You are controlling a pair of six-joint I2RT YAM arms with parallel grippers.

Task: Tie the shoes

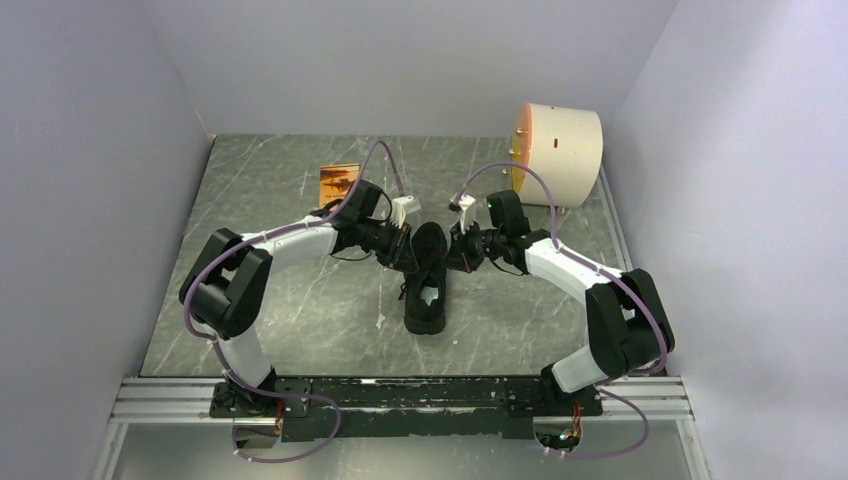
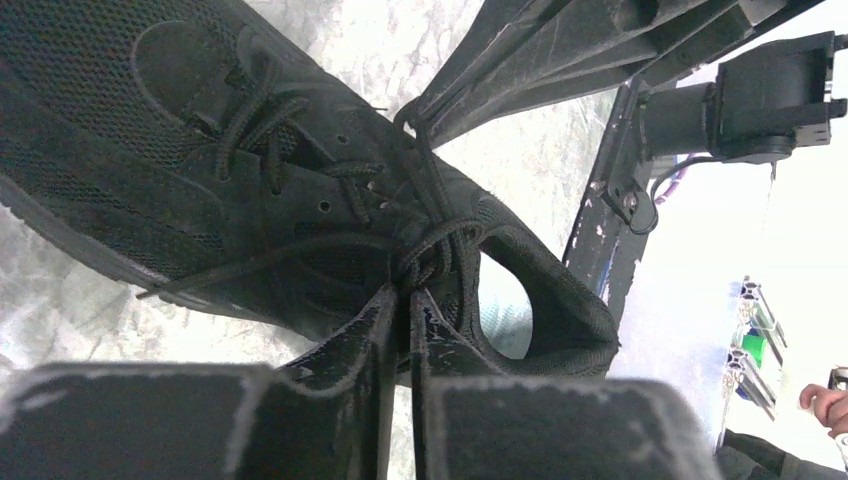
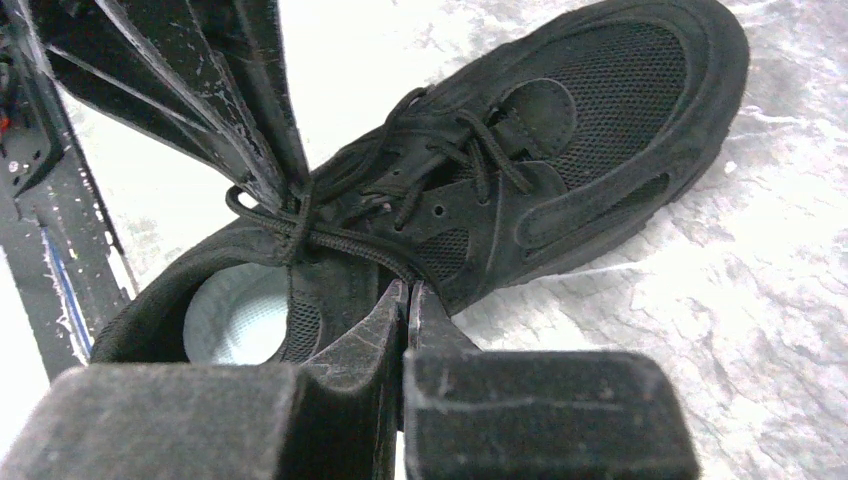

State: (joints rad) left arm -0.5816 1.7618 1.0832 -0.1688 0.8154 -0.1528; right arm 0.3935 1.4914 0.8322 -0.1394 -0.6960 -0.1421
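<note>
Left gripper (image 2: 403, 298): fingers pressed together, clamped on the laces (image 2: 432, 238) right at the crossover above the tongue. Right gripper (image 3: 408, 292): same, fingers together with a strand pinched at the tips. They face each other across the shoe's throat, one on each side, with the strands pulled straight between them. We can't tell whether that crossover is a finished knot. Lower eyelets are laced criss-cross.

The black knit sneaker (image 1: 426, 300) sits upright on its sole mid-table, between the two grippers. Its toe points to the far side and its heel opening to the near edge, with the pale insole patch (image 3: 238, 318) showing.

On the grey marbled table (image 1: 300, 320), we see a cream cylinder (image 1: 560, 152) at far right. A small orange card (image 1: 338, 182) lies flat at far left of centre.
</note>
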